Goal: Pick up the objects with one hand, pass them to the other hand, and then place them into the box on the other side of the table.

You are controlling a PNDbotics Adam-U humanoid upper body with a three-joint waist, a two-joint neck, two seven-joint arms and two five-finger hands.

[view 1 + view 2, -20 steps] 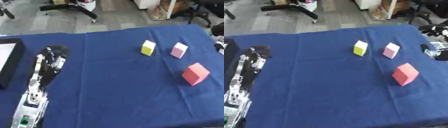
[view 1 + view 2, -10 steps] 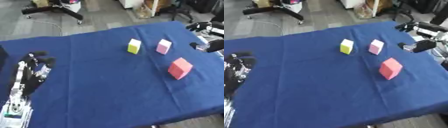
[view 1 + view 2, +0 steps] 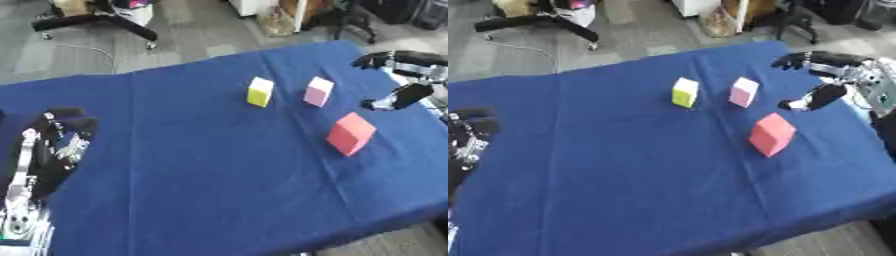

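Observation:
Three blocks stand on the blue cloth: a yellow block (image 3: 259,92), a pale pink block (image 3: 317,92) to its right, and a larger red-pink block (image 3: 350,134) nearer the front right. My right hand (image 3: 822,80) hovers at the table's right edge, just right of the pale pink block, open with fingers and thumb spread and nothing between them. At the left edge my left hand (image 3: 61,142) rests over the cloth, its fingers curled and holding nothing. No box shows in either view.
The blue-covered table (image 3: 201,180) ends at the front right corner, with grey floor beyond. An office chair base (image 3: 96,20) and clutter stand on the floor behind the table's far edge.
The camera has swung right, so the whole scene shifted left and the black box at the left left the view. My right hand has moved closer to the blocks.

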